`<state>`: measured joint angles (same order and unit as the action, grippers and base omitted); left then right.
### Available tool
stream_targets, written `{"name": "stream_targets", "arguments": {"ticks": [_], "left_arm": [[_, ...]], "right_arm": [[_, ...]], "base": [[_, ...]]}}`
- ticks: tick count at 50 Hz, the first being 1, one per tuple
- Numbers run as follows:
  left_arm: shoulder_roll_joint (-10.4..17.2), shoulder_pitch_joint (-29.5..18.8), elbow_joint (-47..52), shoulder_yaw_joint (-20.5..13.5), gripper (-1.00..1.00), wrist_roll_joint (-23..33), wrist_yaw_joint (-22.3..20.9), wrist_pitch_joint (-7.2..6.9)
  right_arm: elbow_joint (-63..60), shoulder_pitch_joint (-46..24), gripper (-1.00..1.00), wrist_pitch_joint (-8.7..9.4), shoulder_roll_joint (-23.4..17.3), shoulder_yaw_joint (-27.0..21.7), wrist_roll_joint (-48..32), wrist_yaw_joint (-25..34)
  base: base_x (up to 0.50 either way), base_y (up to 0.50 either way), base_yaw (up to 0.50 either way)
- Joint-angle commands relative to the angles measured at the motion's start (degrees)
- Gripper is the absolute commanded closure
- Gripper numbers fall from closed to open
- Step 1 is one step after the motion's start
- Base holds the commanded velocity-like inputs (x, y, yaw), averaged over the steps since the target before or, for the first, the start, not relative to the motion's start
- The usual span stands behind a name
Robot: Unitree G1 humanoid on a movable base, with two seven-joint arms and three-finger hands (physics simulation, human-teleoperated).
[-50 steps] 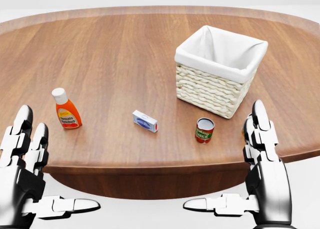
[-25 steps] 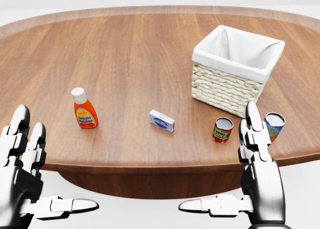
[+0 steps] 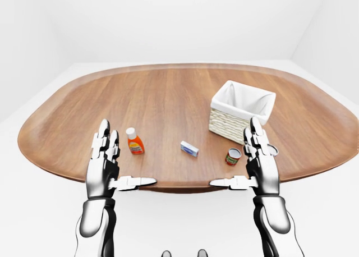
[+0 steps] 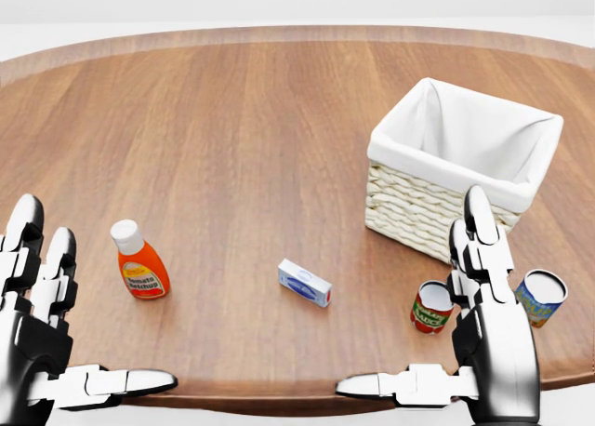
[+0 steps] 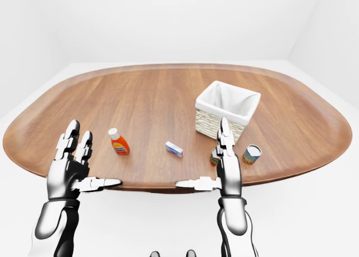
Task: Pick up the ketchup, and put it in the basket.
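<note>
White-and-black left hand [image 4: 42, 338] and right hand [image 4: 483, 342] hover at the bottom of the head view, fingers [image 4: 474, 226] spread, thumbs pointing inward, holding nothing. Beyond them on the wooden bench [image 4: 242, 128], the ketchup [image 4: 139, 260] stands upright just right of the left hand. A small blue-white box [image 4: 305, 283] lies mid-bench, a red can [image 4: 429, 307] and a blue can [image 4: 539, 297] flank the right hand. Farther up, the white-lined wicker basket [image 4: 418, 207] sits well apart from the ketchup.
</note>
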<state>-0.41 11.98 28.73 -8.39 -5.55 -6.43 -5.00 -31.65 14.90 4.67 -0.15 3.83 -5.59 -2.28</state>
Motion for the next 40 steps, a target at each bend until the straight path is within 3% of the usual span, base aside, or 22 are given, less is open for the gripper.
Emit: {"name": "stream_targets", "arguments": {"ticks": [1, 36, 40], "left_arm": [[-0.08, 0.04, 0.21, -0.15, -1.00, -0.12, -0.05, 0.00], [-0.03, -0.16, 0.54, -0.13, -1.00, 0.08, 0.02, 0.00], [-0.06, 0.39, 0.74, 0.29, -1.00, 0.51, -0.28, 0.00]], "right_arm": [[-0.30, 0.10, -1.00, -0.17, -0.03, 0.00, 0.02, -0.06], [0.67, -0.60, -1.00, -0.81, 0.20, -0.58, 0.31, -0.72], [1.60, -0.67, -1.00, -1.09, 0.14, -0.26, 0.08, -0.58]], "base": [[0.50, 0.00, 0.00], [0.50, 0.00, 0.00], [0.00, 0.00, 0.00]]}}
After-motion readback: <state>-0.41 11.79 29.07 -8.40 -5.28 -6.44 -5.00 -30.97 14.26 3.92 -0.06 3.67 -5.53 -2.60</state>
